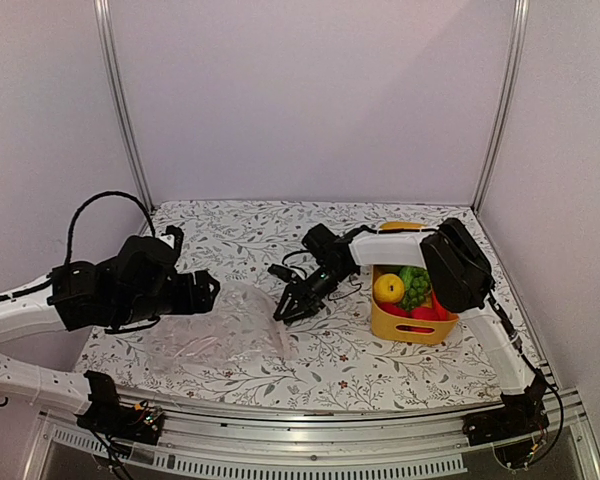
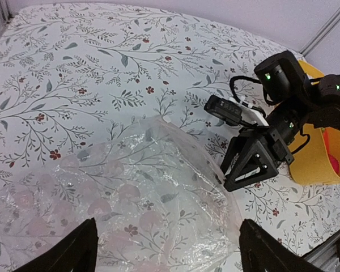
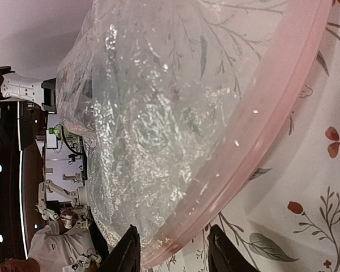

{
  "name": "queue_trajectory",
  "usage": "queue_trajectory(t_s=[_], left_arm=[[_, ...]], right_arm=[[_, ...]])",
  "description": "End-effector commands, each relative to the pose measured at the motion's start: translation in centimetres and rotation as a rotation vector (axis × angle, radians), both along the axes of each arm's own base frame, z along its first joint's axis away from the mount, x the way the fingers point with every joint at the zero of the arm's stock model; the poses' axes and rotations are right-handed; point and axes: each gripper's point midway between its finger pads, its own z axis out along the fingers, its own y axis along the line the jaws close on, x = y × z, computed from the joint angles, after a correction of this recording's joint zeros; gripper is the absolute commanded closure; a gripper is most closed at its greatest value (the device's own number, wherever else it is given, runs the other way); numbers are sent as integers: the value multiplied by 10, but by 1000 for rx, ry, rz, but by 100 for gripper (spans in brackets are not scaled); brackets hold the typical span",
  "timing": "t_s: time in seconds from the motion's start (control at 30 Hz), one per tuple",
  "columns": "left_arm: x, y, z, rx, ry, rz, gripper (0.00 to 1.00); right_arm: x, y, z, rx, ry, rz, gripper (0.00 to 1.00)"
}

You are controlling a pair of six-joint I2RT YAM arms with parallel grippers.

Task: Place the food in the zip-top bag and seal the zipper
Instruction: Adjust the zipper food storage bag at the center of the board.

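The clear zip-top bag [image 1: 220,335] lies crumpled on the flowered cloth, front left of centre. My left gripper [image 1: 212,290] hovers over it, wide open and empty; in the left wrist view [image 2: 167,249] the bag [image 2: 124,209] fills the space between its fingers. My right gripper [image 1: 290,308] is at the bag's right edge. In the right wrist view [image 3: 173,252] it is open, and the pinkish zipper [image 3: 255,130] runs between its fingers. The food sits in the yellow basket [image 1: 408,330]: a yellow piece [image 1: 388,288], green grapes [image 1: 415,285] and red pieces [image 1: 412,312].
The right arm's black wrist and cables [image 2: 283,96] stand close to the bag's right side. Metal frame posts [image 1: 500,100] rise at the back corners. A rail [image 1: 310,415] runs along the table's near edge.
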Motion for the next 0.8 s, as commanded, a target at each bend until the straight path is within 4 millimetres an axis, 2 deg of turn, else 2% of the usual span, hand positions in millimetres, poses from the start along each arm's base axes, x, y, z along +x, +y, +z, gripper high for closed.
queue_trajectory(t_s=[0.0, 0.17, 0.3, 0.43, 0.47, 0.6, 0.67, 0.77], left_arm=[[-3, 8, -24, 41, 49, 14, 18], [-5, 12, -49, 110, 93, 19, 21], [-6, 15, -57, 131, 104, 30, 21], [-5, 17, -52, 117, 91, 40, 21], [-5, 17, -48, 110, 81, 41, 21], [2, 19, -11, 109, -6, 39, 21], [8, 22, 14, 128, -60, 41, 21], [16, 23, 54, 143, -146, 41, 20]], right_arm=[[-5, 8, -10, -12, 22, 5, 60], [-6, 14, -4, 36, 66, 20, 63], [-9, 20, 7, 117, 135, 47, 71], [-9, 24, 14, 140, 147, 53, 94], [-9, 23, 16, 143, 129, 53, 99], [-3, 17, 43, 128, -68, 41, 100], [6, 12, 78, 136, -248, 33, 100], [20, 1, 120, 130, -528, 25, 100]])
